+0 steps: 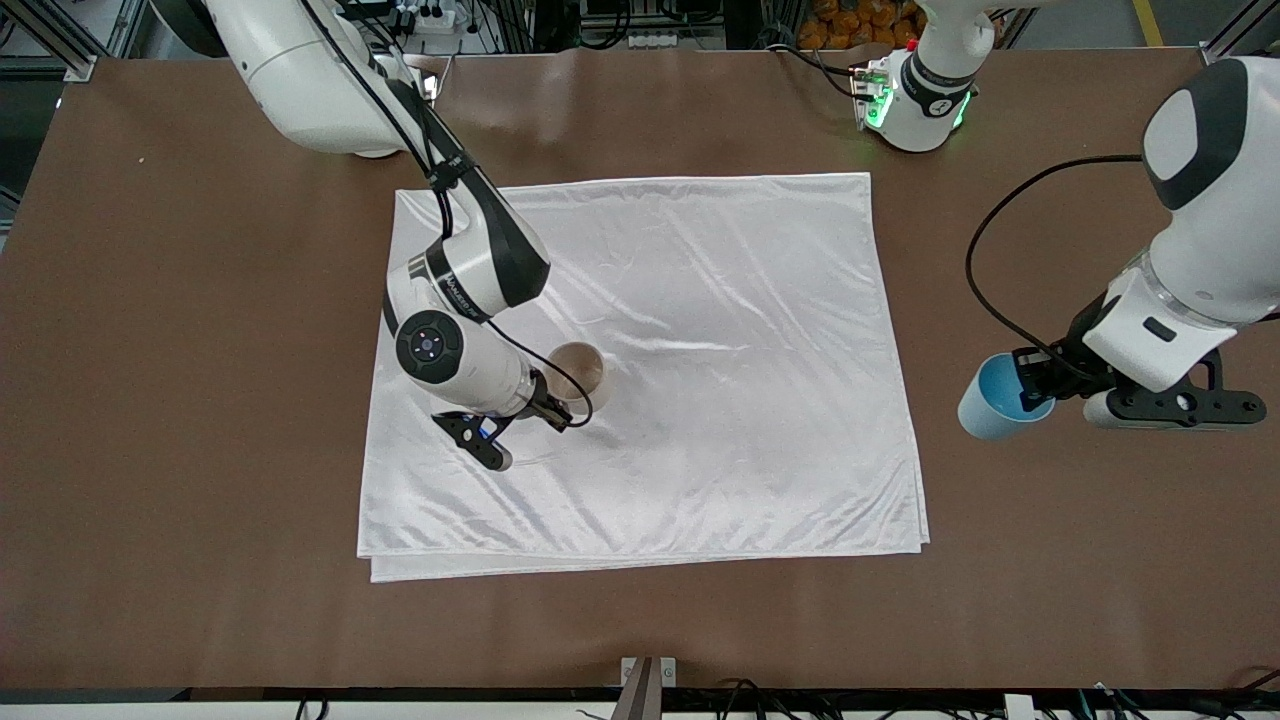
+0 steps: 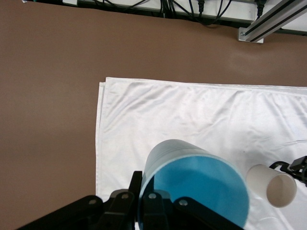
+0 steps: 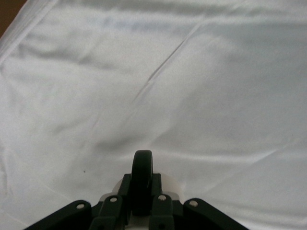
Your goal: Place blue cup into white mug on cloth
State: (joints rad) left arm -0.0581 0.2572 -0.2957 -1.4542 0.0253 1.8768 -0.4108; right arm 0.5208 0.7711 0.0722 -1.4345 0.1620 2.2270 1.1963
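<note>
One cloth covers the table's middle, and we see the white mug standing on it with nothing inside, its black handle clamped in the right gripper. Off the cloth toward the left arm's end, our left gripper pinches the tilted blue cup by its rim above bare table; it too holds nothing.

A robotics lab: aluminium framing and cables edge the brown table.
</note>
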